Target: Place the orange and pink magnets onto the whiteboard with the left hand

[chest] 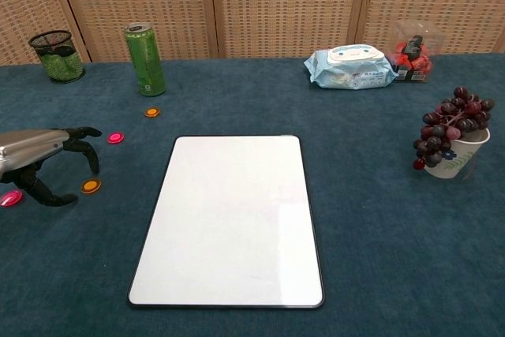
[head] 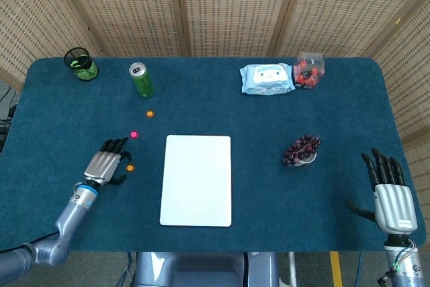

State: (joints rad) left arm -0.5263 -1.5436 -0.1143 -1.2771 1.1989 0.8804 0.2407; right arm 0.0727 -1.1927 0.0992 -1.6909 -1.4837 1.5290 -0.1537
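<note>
Chest view: left hand [chest: 43, 159] arched over the blue table [chest: 379, 226], fingers spread and curved down, holding nothing. Near orange magnet [chest: 91, 186] sits just beside its fingertips, can't tell if touching. One pink magnet [chest: 11, 197] lies by the thumb at the left edge, second pink magnet [chest: 116, 138] just beyond the fingertips, far orange magnet [chest: 151, 112] near the green can [chest: 145, 60]. Whiteboard [chest: 231, 219] lies flat at center, bare. Head view: right hand [head: 390, 193] hovers above the table's right edge, fingers straight and apart, empty.
</note>
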